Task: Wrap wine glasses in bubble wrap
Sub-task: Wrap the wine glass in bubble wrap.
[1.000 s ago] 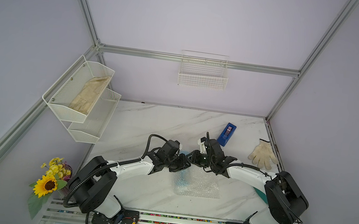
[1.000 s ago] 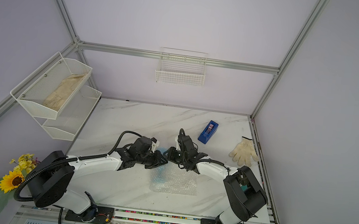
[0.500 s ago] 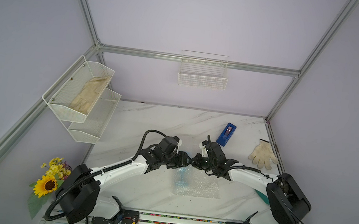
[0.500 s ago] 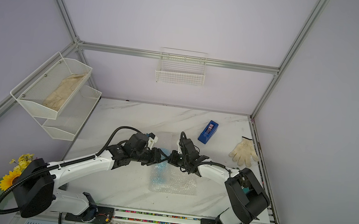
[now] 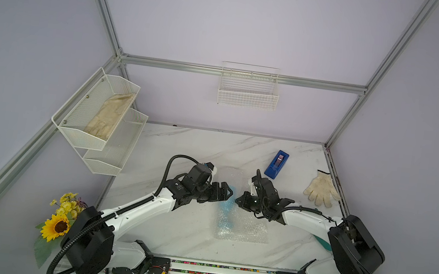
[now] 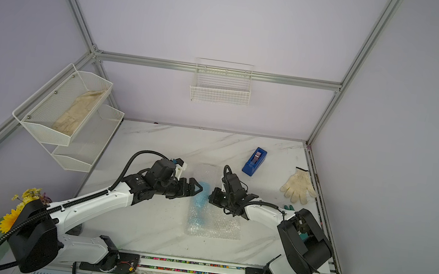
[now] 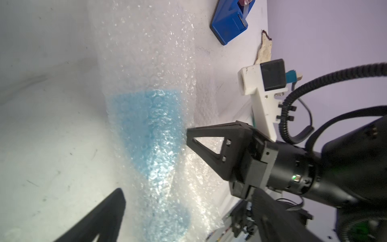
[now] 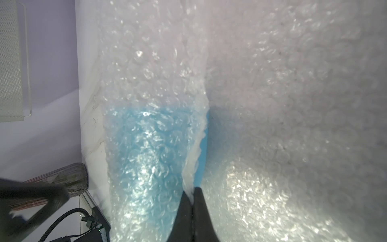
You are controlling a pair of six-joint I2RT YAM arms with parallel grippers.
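The light blue wine glass [image 5: 224,213] [image 6: 199,202] lies on its side under a fold of the bubble wrap [image 5: 243,228] [image 6: 215,225], blurred blue through the bubbles [image 7: 150,134] [image 8: 146,150]. My right gripper [image 5: 237,199] [image 6: 211,197] is shut, pinching the wrap's loose edge [image 8: 192,196] right over the glass bowl. My left gripper [image 5: 229,194] [image 6: 200,189] faces it from across the glass. It is open, its fingers [image 7: 100,218] spread to either side of the covered glass and holding nothing.
A dark blue tape dispenser [image 5: 276,164] and a cream glove [image 5: 320,191] lie at the back right of the table. A teal glove [image 5: 322,243] shows under my right arm. White wire shelves [image 5: 111,158] hang at the left, a wire basket [image 5: 249,89] on the back wall.
My left gripper has opened wide and let go of the wrap. My right gripper has closed onto the wrap's edge. The wrap now lies folded over the glass.
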